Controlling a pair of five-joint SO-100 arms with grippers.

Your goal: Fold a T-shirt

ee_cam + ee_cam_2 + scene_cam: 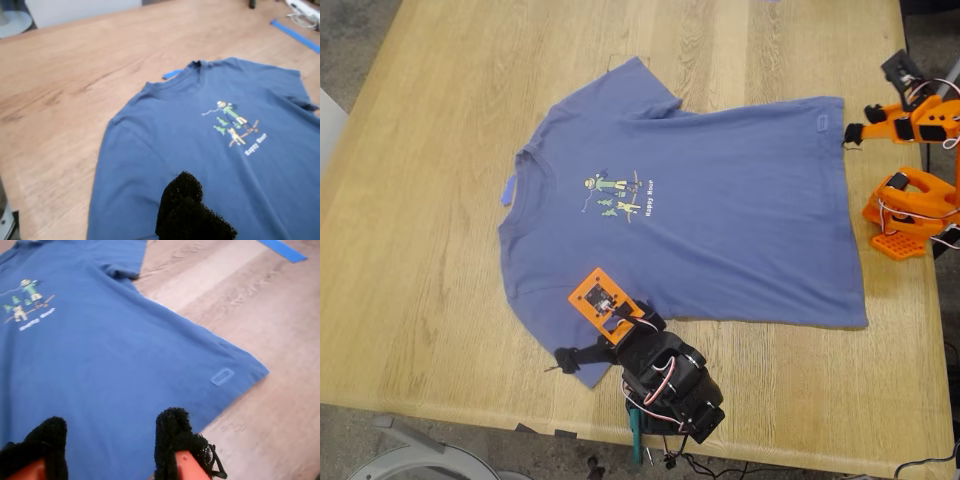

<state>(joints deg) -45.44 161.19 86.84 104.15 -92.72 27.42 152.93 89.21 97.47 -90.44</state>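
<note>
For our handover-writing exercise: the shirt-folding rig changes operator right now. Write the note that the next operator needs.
My first tool: at the sleeve nearest the exterior view's bottom edge; I cannot tell if it is open or shut.
My second tool: open, over the hem near the small label.
T-shirt: spread out, print up, on the wooden table.
Done: no fold yet.
Left: all the folding.

Slate-blue T-shirt [720, 215], spread flat and unfolded on wooden table, chest print up, sleeves out
</note>
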